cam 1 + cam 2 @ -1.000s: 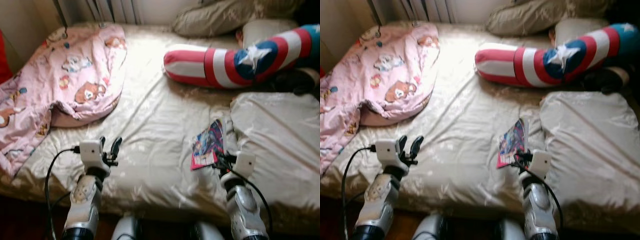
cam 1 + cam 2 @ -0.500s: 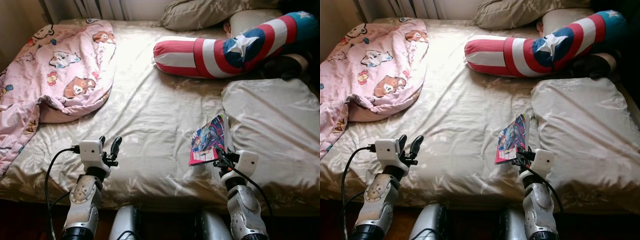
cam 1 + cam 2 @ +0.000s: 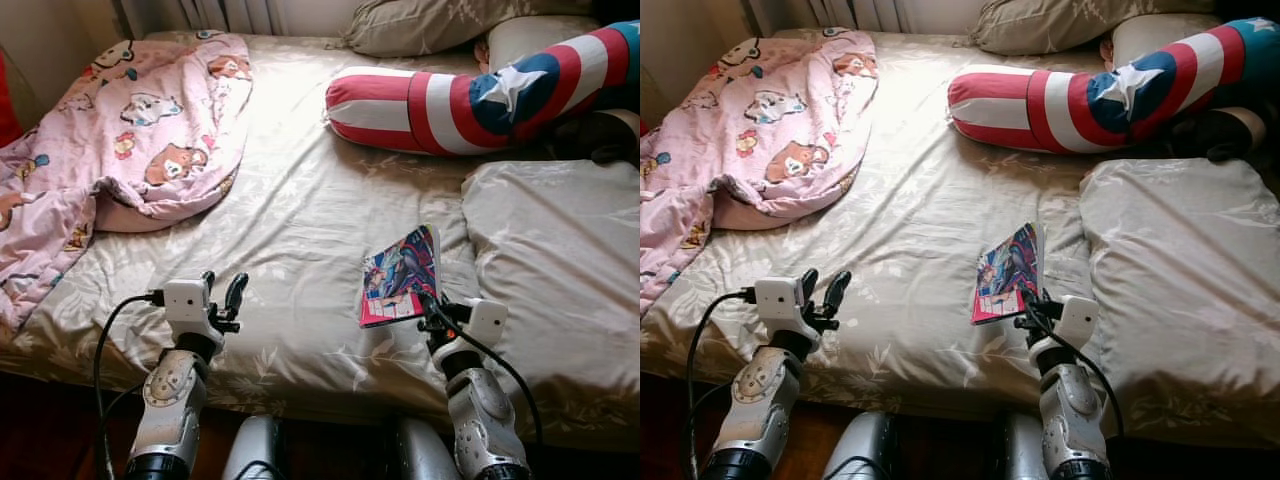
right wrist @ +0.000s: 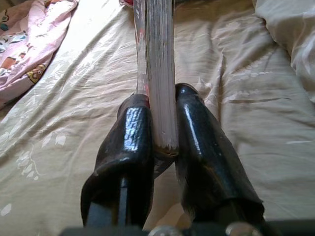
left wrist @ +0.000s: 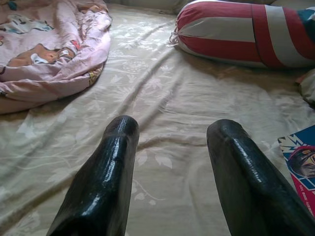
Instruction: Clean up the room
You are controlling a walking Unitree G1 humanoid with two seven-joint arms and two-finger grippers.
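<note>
- A bed [image 3: 300,230] with a beige, leaf-patterned sheet spreads in front of the robot, with dark floor below its near edge.
- A pink blanket [image 3: 120,150] printed with cartoon animals lies bunched on the bed's left side.
- A long red, white and blue bolster [image 3: 470,100] with a white star lies across the far right, in front of a beige pillow [image 3: 430,25].
- A second beige pillow [image 3: 555,250] rests on the near right of the bed.
- A thin book [image 3: 400,278] with a colourful comic-style cover stands tilted on edge, just left of that near pillow, above the sheet.
- The right gripper [image 4: 162,123] pinches the book's lower edge, one finger pressed to each side of its pages.
- The left gripper [image 3: 222,292] hovers over the near edge of the bed, well apart from the book, fingers [image 5: 106,172] spread wide with nothing between them.
</note>
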